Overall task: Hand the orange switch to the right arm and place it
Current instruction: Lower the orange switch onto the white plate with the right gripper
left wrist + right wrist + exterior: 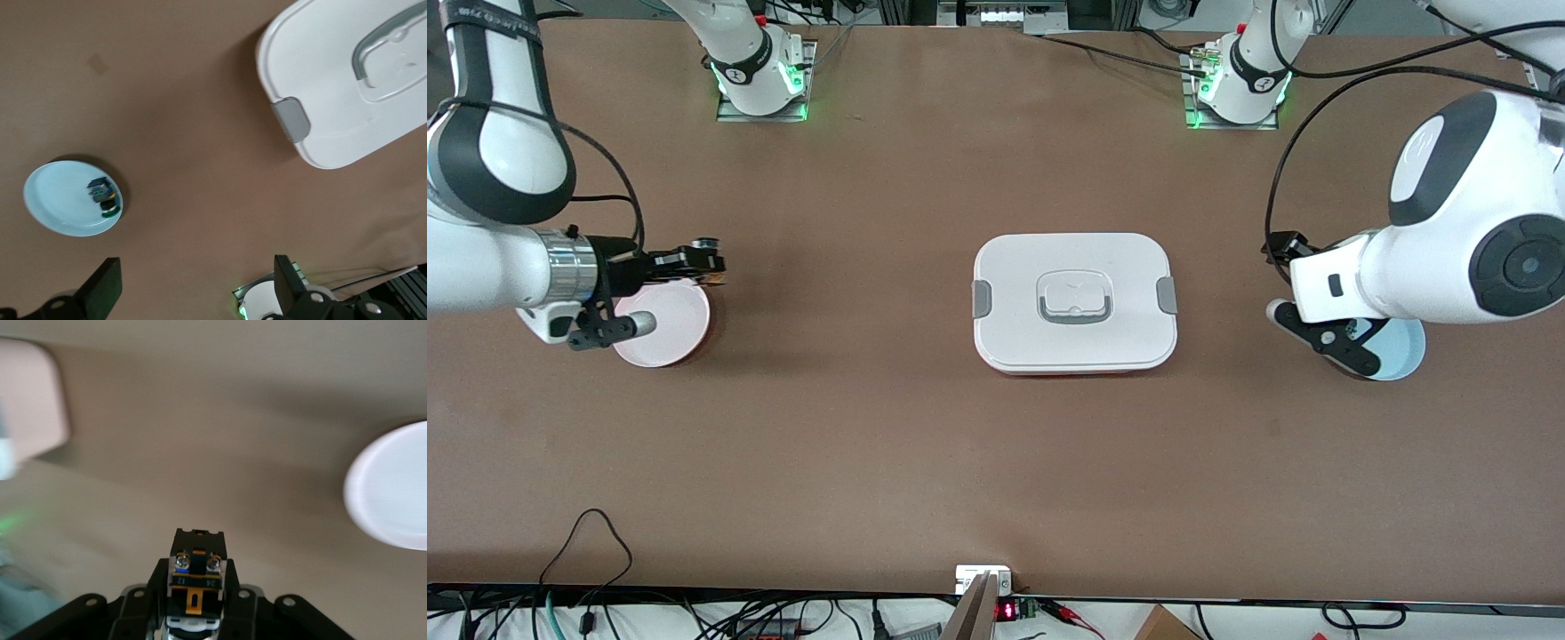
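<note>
Right end effector point(710, 263) clamped on the orange switch point(195, 582), held in the air over the rim of the pink plate point(667, 333) at the right arm's end of the table point(854, 427). Left end effector point(193, 287) wide open, holding nothing, above the light blue plate point(63, 199), which carries a blue-green-and-black component point(103, 197). White lidded box point(1074, 302) sits mid-table between the plates.

Blue plate point(1405, 356) largely hidden by left arm in front view. Pink plate point(393, 493) cut off by right wrist view's edge. White container point(27, 400) blurred there.
</note>
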### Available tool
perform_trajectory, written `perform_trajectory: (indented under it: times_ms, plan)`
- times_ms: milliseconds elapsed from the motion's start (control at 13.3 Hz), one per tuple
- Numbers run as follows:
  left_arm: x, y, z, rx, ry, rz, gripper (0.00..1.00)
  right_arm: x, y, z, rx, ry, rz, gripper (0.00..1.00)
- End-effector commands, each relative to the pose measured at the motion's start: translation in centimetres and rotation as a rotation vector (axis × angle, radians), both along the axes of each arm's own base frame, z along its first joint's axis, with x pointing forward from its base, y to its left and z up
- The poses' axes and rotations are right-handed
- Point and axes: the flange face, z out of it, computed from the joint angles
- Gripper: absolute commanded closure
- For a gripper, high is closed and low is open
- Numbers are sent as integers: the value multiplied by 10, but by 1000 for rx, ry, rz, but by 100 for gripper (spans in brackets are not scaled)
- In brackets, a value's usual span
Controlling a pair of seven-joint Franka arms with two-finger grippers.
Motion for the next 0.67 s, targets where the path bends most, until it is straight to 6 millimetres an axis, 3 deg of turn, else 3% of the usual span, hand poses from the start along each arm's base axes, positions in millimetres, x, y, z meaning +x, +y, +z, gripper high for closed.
perform_trajectory:
  times_ms: [0, 225, 375, 600]
  plan:
    - [-2, 29, 31, 71, -75, 95, 0, -2, -13, 12, -126, -92, 65, 100]
    - [-27, 25, 41, 121, -284, 324, 0, -24, -28, 0, -201, -215, 84, 100]
    - [-41, 59, 41, 33, -383, 446, 0, -46, -29, -19, -225, -277, 108, 100]
    - [-87, 89, 28, -42, -441, 538, 0, -56, -37, -56, -225, -308, 109, 100]
